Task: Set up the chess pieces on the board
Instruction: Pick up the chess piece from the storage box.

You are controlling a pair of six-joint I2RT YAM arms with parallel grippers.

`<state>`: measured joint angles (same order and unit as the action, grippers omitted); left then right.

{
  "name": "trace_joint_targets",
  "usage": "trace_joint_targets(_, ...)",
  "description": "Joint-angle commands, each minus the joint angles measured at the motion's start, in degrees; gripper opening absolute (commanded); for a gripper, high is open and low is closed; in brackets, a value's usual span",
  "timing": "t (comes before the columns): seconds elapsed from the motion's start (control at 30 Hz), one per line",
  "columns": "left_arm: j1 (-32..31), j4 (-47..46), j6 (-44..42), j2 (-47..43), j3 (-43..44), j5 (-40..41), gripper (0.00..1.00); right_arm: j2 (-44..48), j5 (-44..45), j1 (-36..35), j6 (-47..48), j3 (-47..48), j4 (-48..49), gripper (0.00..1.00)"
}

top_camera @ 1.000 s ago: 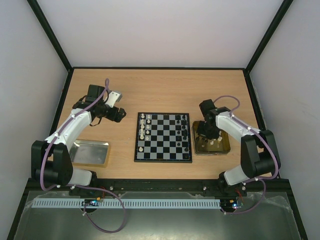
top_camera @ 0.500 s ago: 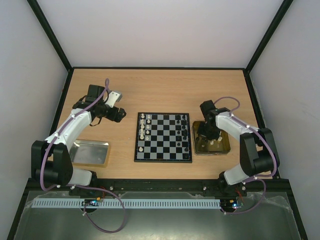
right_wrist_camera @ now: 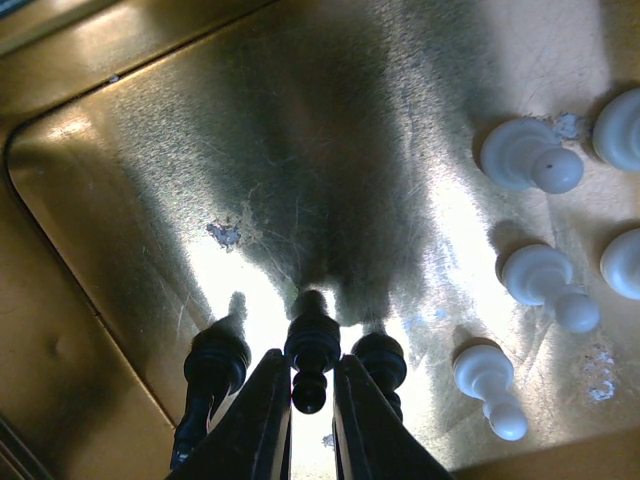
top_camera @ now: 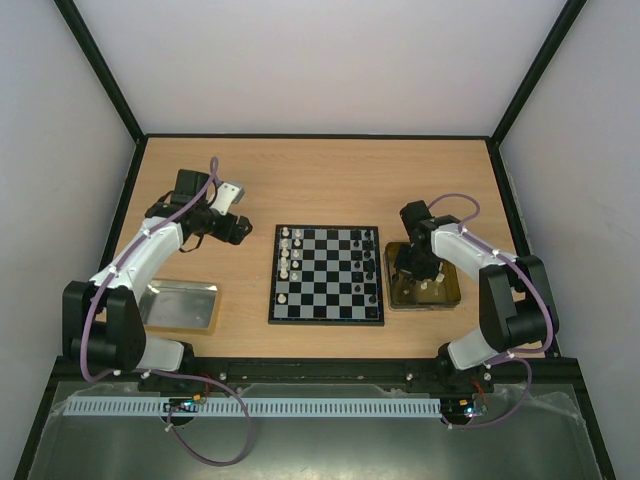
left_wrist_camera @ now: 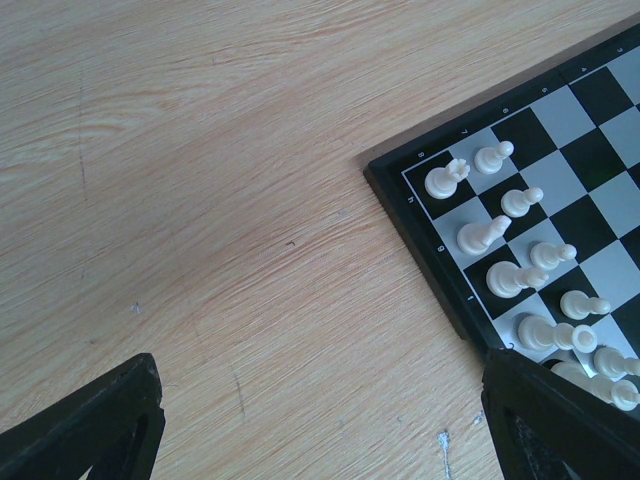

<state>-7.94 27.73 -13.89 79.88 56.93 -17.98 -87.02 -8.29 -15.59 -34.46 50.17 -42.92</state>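
Lifting straight up looks best here, slow, w/o knocking the two black neighbours flanking the target. The desk [top_camera: 330, 170] carries the board [top_camera: 326, 275]; white chess pieces [left_wrist_camera: 480, 235] line its left edge. The gold tray [top_camera: 452, 290] sits just right of the board. The left claw [left_wrist_camera: 318, 370], left of the board, is spread wide w/ nothing in it. The right claw [right_wrist_camera: 311, 400], down in the tray, is nearly pressed together, pinching the middle black piece [right_wrist_camera: 310, 345].
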Motion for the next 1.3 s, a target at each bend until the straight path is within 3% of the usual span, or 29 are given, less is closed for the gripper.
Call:
trace_joint_targets(0.0,0.3,0.34,-0.48,-0.32,-0.06,-0.38,0.87,-0.65,0.25,0.32,0.44,-0.83,0.13,0.11)
trace_joint_targets(0.17,0.3,0.29,-0.44,-0.27,-0.11,-0.35,0.87,-0.75,0.27,0.35,0.36,-0.75,0.15,0.02)
trace_joint_targets(0.73,0.3,0.34,-0.31,-0.37,0.28,-0.46,0.87,9.2,5.3,-1.51,-0.95,9.06,-12.6,0.02)
trace_joint_targets(0.97,0.3,0.57,-0.15,-0.66,0.47,-0.57,0.87,12.58,6.25,-11.24,-5.38,13.78,-18.63,0.02)
trace_joint_targets(1.27,0.3,0.75,-0.08,-1.23,0.2,-0.39,0.87,13.03,3.89,-22.81,-11.35,11.07,-16.91,0.02)
